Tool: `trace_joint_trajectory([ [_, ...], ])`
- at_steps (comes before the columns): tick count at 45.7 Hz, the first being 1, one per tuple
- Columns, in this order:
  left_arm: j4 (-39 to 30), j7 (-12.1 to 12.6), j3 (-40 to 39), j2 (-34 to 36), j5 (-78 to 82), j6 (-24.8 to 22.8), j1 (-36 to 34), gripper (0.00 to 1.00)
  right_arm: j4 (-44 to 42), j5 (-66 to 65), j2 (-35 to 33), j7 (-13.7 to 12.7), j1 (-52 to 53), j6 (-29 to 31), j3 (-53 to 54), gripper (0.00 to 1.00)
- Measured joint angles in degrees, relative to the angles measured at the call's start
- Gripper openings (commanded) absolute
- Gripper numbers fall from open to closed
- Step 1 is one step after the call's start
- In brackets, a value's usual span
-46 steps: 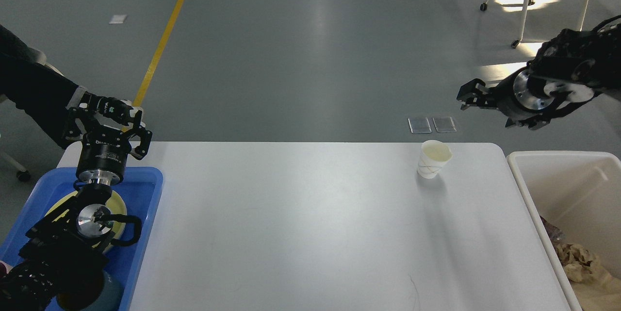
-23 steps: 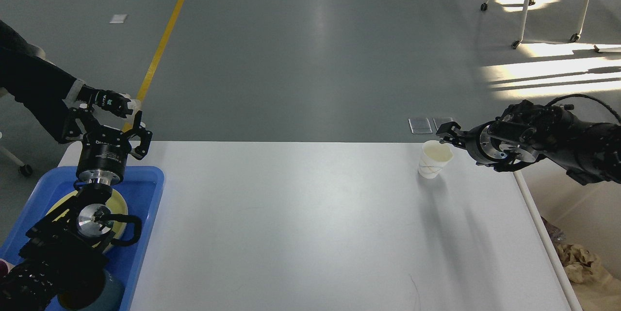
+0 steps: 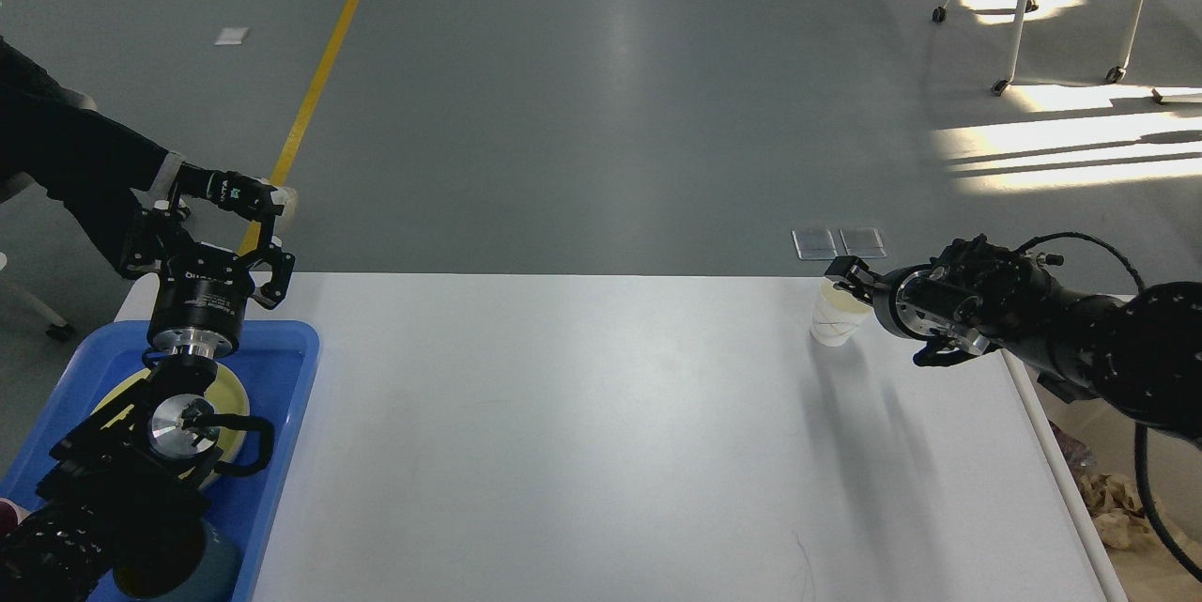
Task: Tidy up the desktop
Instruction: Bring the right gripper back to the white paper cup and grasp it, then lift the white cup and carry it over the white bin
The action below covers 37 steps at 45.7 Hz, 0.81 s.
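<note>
At 2 o'clock on the worktop (image 3: 601, 433), near its far right corner: 1 white paper cup (image 3: 834, 324), upright, marked with thin curved lines. The right hand (image 3: 850, 280) meets it at the rim, coming in from 3 o'clock; one dark finger (image 3: 845, 269) shows at the far side of the rim, but the hand is open and has not closed on the cup.

At 9 o'clock, overhanging the worktop's left edge: 1 blue tray (image 3: 282, 414) holding a pale yellow plate (image 3: 225, 395) and, nearer the viewer, a dark teal round vessel (image 3: 211, 569) (mostly hidden by the arm). The left hand (image 3: 211, 245) hangs above the tray's far end, its fingers spread wide and holding nothing.

At 4 o'clock, off the worktop's right edge: crumpled tan paper (image 3: 1113, 503), low beside the right arm.

The worktop itself is white, matte, round-cornered, filling the lower middle of the view.
</note>
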Motion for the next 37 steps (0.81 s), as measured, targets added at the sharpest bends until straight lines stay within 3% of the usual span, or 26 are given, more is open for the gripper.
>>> trace_joint_trajectory([
  [9, 0.0, 0.0, 0.0, 0.0, 0.01, 0.0, 0.0, 0.97, -1.44, 0.0, 0.59, -0.01, -1.85, -3.53, 0.39, 0.89],
  [17, 0.0, 0.0, 0.0, 0.0, 0.01, 0.0, 0.0, 0.97, -1.48, -0.08, 0.62, 0.0, -2.31, -3.68, 0.01, 0.64],
  [37, 0.0, 0.0, 0.0, 0.0, -0.03, 0.0, 0.0, 0.97, -1.82, -0.08, 1.66, 0.01, -3.84, -3.76, -0.16, 0.27],
])
